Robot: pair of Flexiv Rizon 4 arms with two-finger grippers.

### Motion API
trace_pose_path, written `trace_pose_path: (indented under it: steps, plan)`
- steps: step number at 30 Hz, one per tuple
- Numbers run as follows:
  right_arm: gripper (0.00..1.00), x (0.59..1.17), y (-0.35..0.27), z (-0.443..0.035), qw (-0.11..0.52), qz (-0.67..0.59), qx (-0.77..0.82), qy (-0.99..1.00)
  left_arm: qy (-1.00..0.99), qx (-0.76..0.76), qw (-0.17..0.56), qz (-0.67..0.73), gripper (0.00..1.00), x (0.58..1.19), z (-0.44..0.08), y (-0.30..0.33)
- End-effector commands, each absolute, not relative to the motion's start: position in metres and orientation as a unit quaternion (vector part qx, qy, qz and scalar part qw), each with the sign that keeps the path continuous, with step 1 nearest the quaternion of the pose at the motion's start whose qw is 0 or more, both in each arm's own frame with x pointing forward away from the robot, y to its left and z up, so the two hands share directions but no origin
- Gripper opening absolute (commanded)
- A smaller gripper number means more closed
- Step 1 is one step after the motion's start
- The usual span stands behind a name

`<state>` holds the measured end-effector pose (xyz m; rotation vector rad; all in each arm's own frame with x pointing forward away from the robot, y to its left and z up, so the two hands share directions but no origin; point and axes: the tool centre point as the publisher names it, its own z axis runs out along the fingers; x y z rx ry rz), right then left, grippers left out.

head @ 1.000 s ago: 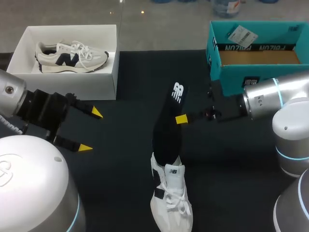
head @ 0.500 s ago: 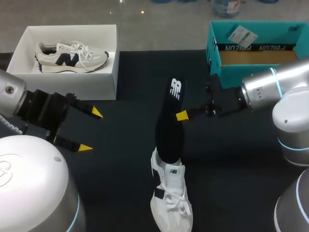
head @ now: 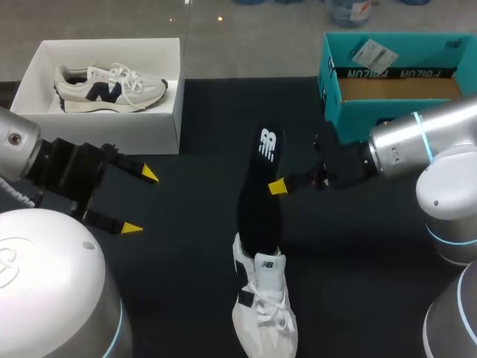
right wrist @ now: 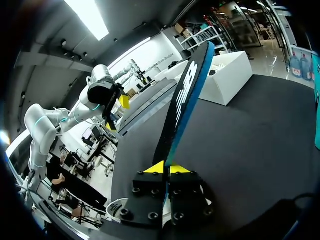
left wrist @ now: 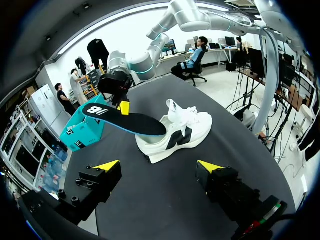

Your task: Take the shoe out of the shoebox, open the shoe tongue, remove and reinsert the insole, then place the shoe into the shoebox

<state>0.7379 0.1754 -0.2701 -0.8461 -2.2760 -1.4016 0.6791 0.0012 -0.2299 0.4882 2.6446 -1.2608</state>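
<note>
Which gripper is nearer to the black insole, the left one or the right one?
Right. The right gripper is shut on the insole; the left gripper is open, far aside, near the white box.

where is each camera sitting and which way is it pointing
Head view: above and behind the robot, looking down on the table; the left gripper and right gripper both show.
Left wrist view: on the left wrist, facing across the table at the shoe; the left gripper shows, open.
Right wrist view: on the right wrist, looking along the insole it pinches.
All three show the insole.
</note>
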Motion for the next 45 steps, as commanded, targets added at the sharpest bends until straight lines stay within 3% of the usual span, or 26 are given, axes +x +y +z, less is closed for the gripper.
trace_pose_path:
  steps: [1, 45]
  plan:
    - [0.0, 0.735, 0.18, -0.276, 0.166, -0.491, -0.301, -0.801, 0.888, 0.164, 0.084, -0.422, 1.0, 0.679, -0.23, 0.002]
    - [0.0, 0.668, 0.19, -0.334, 0.206, -0.454, -0.349, -0.794, 0.888, 0.164, 0.084, -0.422, 1.0, 0.679, -0.23, 0.002]
